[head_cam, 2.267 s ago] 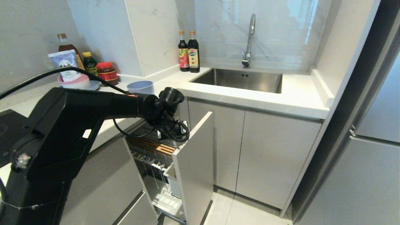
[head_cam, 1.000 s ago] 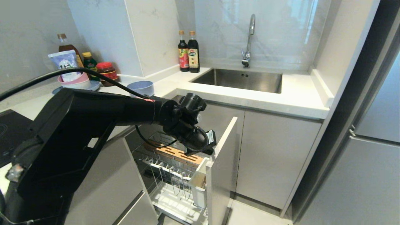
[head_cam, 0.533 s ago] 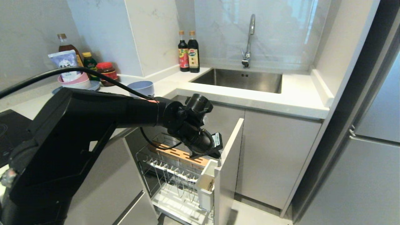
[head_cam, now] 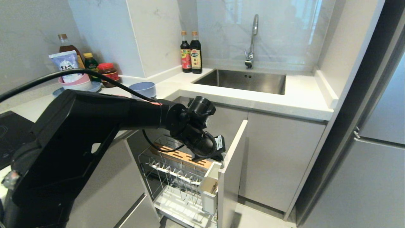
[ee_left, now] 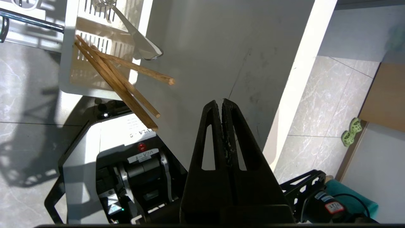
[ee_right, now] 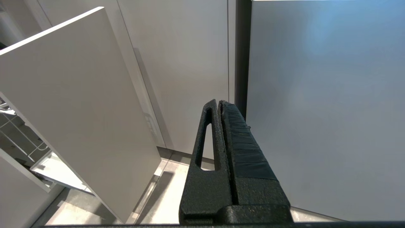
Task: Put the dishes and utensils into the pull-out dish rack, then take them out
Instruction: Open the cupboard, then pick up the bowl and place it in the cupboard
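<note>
Since the earlier frame, the pull-out dish rack (head_cam: pixel 186 177) has slid out much farther; over the last half second it and my left gripper (ee_left: pixel 223 103) barely changed. That gripper sits behind the pale front panel (head_cam: pixel 232 164), jaws pressed together on nothing. My right gripper (ee_right: pixel 218 104) hangs parked beside the cabinets, also closed. Wooden chopsticks (ee_left: pixel 123 84) and the metal spoon (ee_left: pixel 136 41) already stand in the white utensil box (ee_left: pixel 74 53); the periwinkle-blue bowl (head_cam: pixel 143 88) waits on the countertop (head_cam: pixel 284 98). I'd lift clear of the panel before reaching for dishes, avoiding the chopstick tips.
</note>
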Controlling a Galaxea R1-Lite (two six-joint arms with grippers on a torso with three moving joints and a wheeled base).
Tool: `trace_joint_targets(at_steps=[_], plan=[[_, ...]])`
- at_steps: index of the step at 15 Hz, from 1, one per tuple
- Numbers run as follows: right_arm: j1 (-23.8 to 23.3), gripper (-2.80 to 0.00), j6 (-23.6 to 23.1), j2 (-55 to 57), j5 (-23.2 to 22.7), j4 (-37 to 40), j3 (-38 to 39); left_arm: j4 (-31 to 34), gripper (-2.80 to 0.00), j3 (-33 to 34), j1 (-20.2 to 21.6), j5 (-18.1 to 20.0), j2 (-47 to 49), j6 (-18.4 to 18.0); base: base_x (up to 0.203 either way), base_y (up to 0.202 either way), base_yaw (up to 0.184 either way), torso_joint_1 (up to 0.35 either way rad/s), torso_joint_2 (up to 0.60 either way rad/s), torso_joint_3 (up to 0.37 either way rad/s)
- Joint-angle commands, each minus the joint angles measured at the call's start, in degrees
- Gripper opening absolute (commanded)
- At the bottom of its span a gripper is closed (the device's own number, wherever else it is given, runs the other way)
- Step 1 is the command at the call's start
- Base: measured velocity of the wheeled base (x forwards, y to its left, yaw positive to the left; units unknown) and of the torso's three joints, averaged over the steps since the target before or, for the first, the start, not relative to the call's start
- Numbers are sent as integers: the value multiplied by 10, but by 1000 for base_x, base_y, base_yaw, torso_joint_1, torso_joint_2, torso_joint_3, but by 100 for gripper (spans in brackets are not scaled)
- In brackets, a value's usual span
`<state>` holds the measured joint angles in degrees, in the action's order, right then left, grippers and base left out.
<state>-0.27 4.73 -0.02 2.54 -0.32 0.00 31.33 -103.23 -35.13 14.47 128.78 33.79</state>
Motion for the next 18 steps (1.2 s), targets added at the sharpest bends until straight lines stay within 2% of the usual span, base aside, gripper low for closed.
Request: trace_joint_targets(at_steps=[1,6,13,15,18], plan=[[0,-280,0,-2,0,0,0,1,-280,-1,6,-4,-1,0,0,0,0,0,0,0],[0,-280,0,-2,0,0,0,-4,-280,-16,58,-53,-65,-6,0,0,0,0,0,0],[0,-280,0,-2,0,0,0,-4,-280,-18,164,-70,-293,-41,0,0,0,0,0,0],[0,-280,0,-2,0,0,0,-3,-280,-3,182,-78,-373,-62,0,0,0,0,0,0],[0,-280,0,-2,0,0,0,-3,-280,42,206,-84,-508,-116,0,0,0,0,0,0]])
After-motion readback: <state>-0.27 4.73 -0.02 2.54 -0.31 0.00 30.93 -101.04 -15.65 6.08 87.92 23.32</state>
